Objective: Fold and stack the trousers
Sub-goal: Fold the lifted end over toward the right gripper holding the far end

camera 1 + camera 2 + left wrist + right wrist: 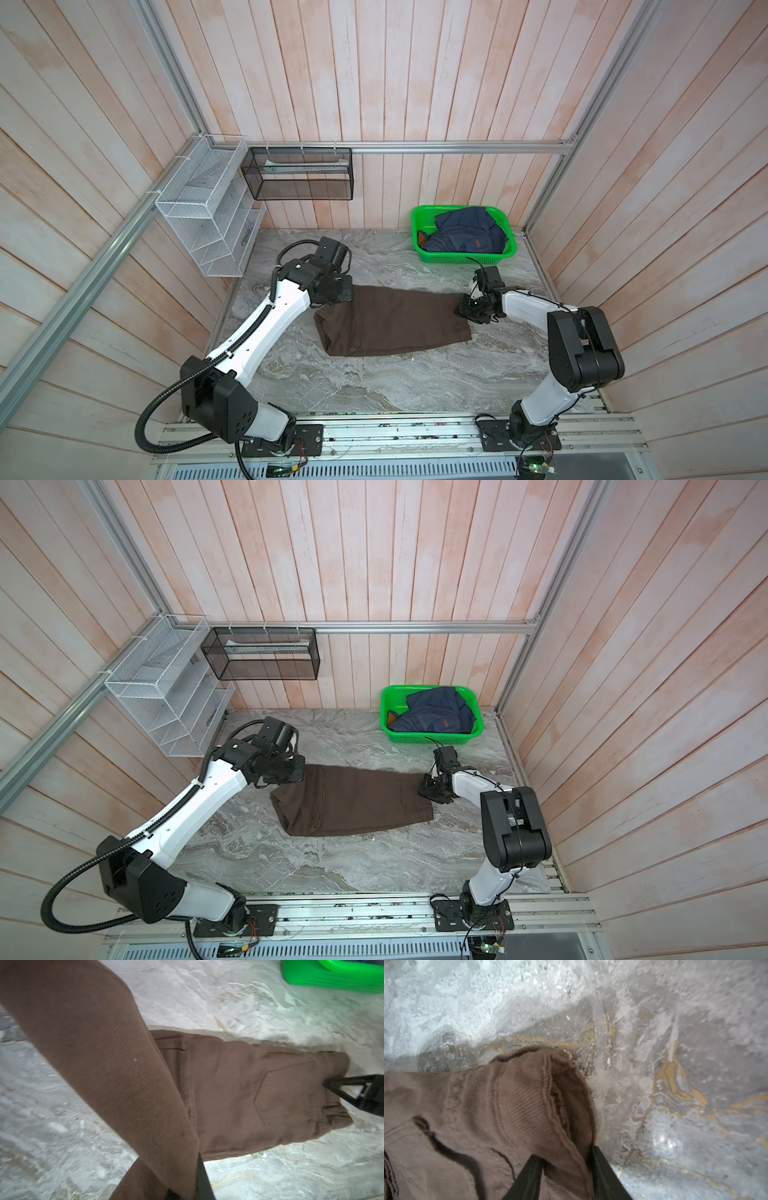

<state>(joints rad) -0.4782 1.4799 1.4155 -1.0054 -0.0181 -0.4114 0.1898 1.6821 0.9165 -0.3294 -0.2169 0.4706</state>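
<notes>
Right wrist view shows my right gripper (564,1154) pinching a raised ridge of the trousers (488,1115) at the waist end, stitched seams bunched between the jaws; my left gripper (343,293) is clamped tight on the opposite end, lifting a leg fold off the marble-patterned table (415,386), so I judge a fold across is in hand; the brown cloth is soft, matte, finely ribbed, lying as a flat oblong mid-table, near the green basket (428,257)

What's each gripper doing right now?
Left gripper: closed, holding the leg end of the trousers.
Right gripper: closed on the trousers' waistband end.
</notes>
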